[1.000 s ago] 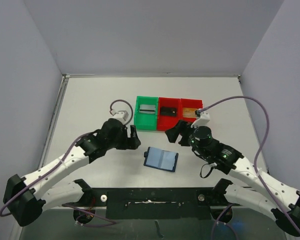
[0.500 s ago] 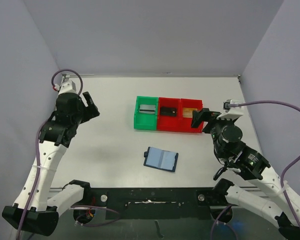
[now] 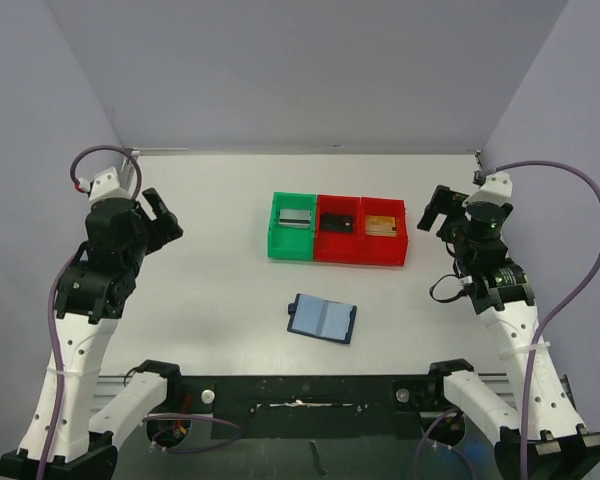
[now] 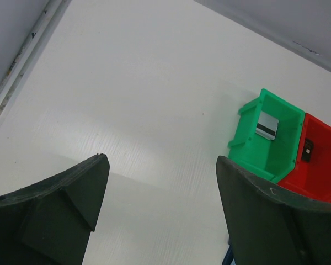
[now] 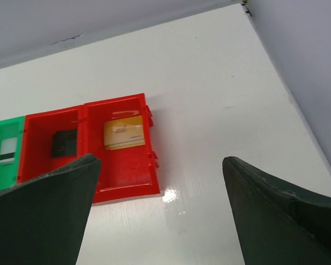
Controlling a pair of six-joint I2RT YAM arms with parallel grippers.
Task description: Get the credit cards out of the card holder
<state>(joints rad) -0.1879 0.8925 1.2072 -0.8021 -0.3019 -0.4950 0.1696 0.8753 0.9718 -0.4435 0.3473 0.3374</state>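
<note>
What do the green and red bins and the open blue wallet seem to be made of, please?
The green open-topped bin and the two red bins beside it look like moulded plastic, glossy: even bright colour, thin stiff walls. The open dark-blue card holder looks like matte leather or imitation leather: dull surface, soft middle fold; which, unclear.

Both arms are the same build: white tube links (image 3: 68,345) with chunky black joint housings (image 3: 108,250) behind each end effector. The left end effector (image 3: 161,213) and right end effector (image 3: 439,211) have matte black wedge-shaped fingers (image 4: 55,212), kinda rough plastic up close. A small white block (image 3: 104,184) sits right behind each one, and a lavender cable (image 3: 545,165) loops out from there back along the arm.
</note>
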